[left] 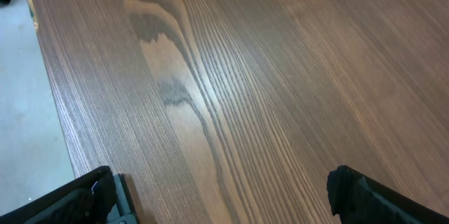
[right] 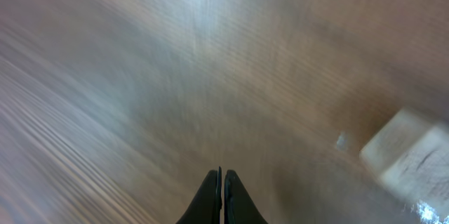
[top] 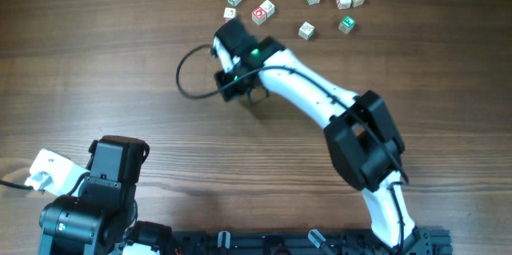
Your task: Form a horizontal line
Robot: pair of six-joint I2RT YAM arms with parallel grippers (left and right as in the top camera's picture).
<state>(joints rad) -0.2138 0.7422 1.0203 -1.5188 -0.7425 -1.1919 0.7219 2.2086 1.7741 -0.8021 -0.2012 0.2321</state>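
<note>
The right gripper (right: pixel 222 185) has its two fingers pressed together on nothing, the arm reached out toward the far edge of the bench (top: pixel 96 87). The letter cubes (top: pixel 306 29) lie just beyond it and off to its right, strewn loosely along that far edge, not yet in a row. The nearest pale cube (top: pixel 230 13) sits just off the gripper's tip. They are tiny wooden blocks, mostly whitish-faced, with a red-faced cube (top: pixel 259 15) and a green-faced cube (top: pixel 346 24) among them. The right wrist view is blurred. The left gripper (left: pixel 221 185) is spread wide over bare wood by the near left corner
</note>
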